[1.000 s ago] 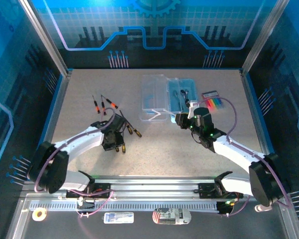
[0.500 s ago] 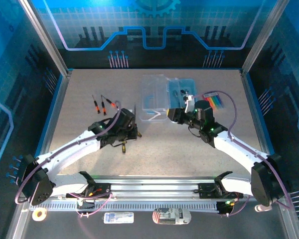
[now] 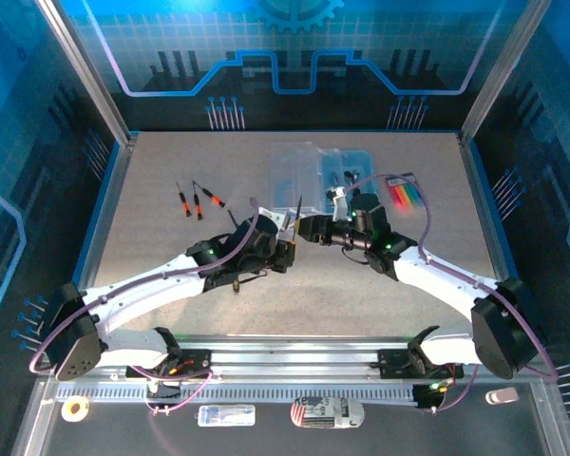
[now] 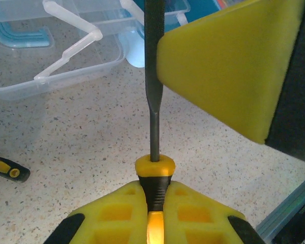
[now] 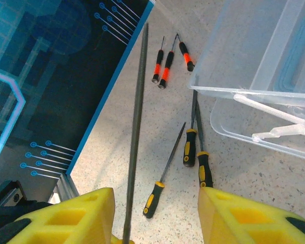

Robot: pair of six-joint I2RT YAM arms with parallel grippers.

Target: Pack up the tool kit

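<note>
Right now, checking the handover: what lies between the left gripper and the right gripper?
The dark shaft of the tool, held by the left gripper; the right wrist view shows it standing inside the open right gripper.

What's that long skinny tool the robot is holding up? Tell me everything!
The tool has a thin dark metal shaft, widening farther up, and a yellow-and-black handle. The left hand is shut on the handle, holding it above the speckled table. Its shaft stands between the open fingers of the right hand.

yellow-black file handle [image 4: 154,170], speckled beige table [image 4: 66,142]
</note>
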